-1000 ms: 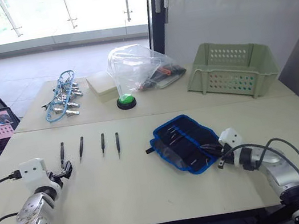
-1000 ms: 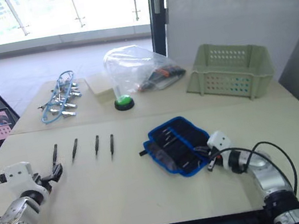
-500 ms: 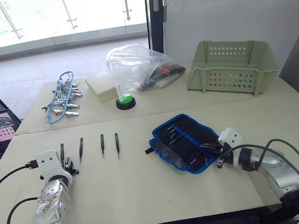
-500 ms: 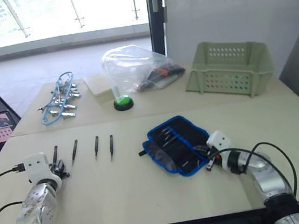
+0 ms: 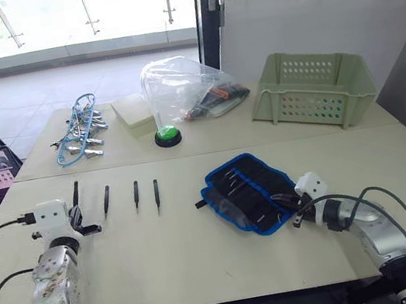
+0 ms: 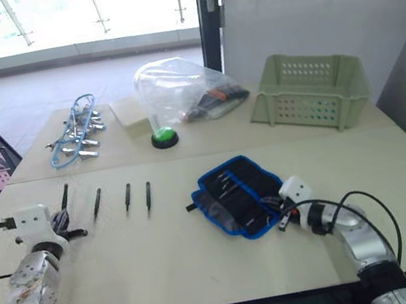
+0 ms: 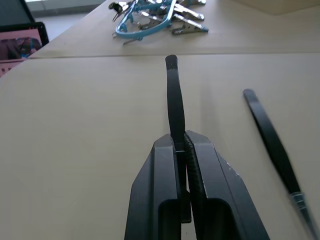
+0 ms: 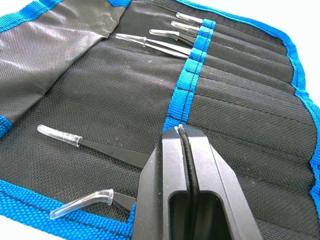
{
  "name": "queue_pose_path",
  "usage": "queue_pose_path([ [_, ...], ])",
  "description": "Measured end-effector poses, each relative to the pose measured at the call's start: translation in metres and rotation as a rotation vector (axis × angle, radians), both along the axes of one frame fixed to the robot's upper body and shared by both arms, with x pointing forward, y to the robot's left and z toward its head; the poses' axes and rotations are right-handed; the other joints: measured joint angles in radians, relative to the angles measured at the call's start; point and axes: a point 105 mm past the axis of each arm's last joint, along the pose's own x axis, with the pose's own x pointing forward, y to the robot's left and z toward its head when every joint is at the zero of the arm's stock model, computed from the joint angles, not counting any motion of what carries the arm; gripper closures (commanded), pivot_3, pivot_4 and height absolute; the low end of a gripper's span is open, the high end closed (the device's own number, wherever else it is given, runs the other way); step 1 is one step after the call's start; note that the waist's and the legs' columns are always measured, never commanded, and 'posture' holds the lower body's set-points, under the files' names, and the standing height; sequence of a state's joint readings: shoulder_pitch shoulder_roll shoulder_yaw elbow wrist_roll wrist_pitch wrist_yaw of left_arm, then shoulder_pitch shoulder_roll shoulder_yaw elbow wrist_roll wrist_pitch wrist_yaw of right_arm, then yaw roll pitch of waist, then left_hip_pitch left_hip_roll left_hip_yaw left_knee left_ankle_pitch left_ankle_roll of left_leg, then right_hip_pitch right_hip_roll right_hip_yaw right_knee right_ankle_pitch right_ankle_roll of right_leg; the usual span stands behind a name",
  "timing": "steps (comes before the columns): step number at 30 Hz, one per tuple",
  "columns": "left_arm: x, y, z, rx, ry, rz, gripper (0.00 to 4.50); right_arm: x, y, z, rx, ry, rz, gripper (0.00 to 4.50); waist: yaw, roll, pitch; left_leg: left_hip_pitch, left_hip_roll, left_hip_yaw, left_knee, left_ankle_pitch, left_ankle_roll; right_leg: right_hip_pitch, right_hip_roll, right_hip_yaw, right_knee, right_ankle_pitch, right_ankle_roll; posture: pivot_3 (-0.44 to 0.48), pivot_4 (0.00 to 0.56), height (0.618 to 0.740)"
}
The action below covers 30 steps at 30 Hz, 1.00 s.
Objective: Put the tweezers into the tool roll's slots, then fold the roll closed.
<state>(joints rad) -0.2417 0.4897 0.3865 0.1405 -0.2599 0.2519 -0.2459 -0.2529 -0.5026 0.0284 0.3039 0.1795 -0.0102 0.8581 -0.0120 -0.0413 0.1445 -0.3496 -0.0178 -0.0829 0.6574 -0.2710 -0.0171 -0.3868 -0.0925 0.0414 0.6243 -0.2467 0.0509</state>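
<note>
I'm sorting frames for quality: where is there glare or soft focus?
Left eye view: the windows behind the table are blown out white, and the clear plastic bag catches bright highlights. Left wrist view: the held tweezers look sharp, the neighbouring tweezers blur toward the near end. Right wrist view: the tool roll weave is crisp.

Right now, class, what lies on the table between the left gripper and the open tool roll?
In the left eye view, three loose tweezers lie between the left gripper and the tool roll.
</note>
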Motion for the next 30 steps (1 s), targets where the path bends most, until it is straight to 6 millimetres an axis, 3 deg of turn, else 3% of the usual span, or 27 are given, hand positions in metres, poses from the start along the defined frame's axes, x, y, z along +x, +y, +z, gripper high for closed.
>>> queue_pose_path([
  [4,0.008,-0.050,0.046,0.065,-0.084,-0.311,4.44,0.000,-0.001,0.000,-0.002,0.000,-0.001,4.50,0.000,0.000,0.001,-0.001,0.000,0.001,0.000,0.000,0.000,0.000,0.000,0.000,0.000,0.000,0.000,0.000,0.150,0.740],
  [8,0.010,-0.098,0.064,0.134,-0.060,-0.574,4.44,0.001,0.002,0.003,-0.002,-0.007,0.011,4.50,-0.004,0.000,0.001,-0.001,0.000,0.001,0.000,0.000,0.000,0.000,0.000,0.000,-0.001,0.000,0.000,0.000,0.150,0.740],
  [13,-0.003,-0.170,0.043,0.207,0.125,-0.966,4.44,0.006,0.006,0.007,0.007,-0.020,0.009,4.50,-0.006,0.001,0.003,-0.001,0.000,0.001,0.000,0.000,0.000,0.000,0.001,0.000,-0.001,0.000,0.001,0.000,0.150,0.740],
  [16,-0.005,-0.198,0.031,0.237,0.254,-1.081,4.44,0.007,0.008,0.005,0.011,-0.019,0.006,4.50,-0.011,0.001,0.003,-0.001,0.000,0.001,0.000,0.000,0.001,0.000,0.002,0.001,0.000,-0.001,0.002,0.000,0.150,0.740],
  [21,-0.010,-0.224,0.015,0.238,0.390,-1.175,4.44,0.007,0.012,0.005,0.013,-0.021,0.007,4.50,-0.023,0.001,0.004,-0.001,0.000,0.001,0.000,0.000,0.001,-0.001,0.002,0.001,0.000,-0.002,0.004,0.000,0.150,0.740],
  [26,-0.003,-0.252,0.012,0.227,0.459,-1.218,4.44,0.008,0.013,0.005,0.016,-0.025,0.001,4.50,-0.025,0.000,0.004,-0.002,0.000,0.001,0.001,0.000,0.001,-0.001,0.002,0.001,0.000,-0.002,0.005,0.000,0.150,0.740],
  [30,0.004,-0.261,0.003,0.248,0.504,-1.201,4.44,0.009,0.017,0.005,0.026,-0.030,-0.004,4.50,-0.034,0.001,0.004,-0.001,0.000,0.001,0.001,0.000,0.001,-0.001,0.002,0.001,0.000,-0.002,0.004,0.000,0.150,0.740],
])
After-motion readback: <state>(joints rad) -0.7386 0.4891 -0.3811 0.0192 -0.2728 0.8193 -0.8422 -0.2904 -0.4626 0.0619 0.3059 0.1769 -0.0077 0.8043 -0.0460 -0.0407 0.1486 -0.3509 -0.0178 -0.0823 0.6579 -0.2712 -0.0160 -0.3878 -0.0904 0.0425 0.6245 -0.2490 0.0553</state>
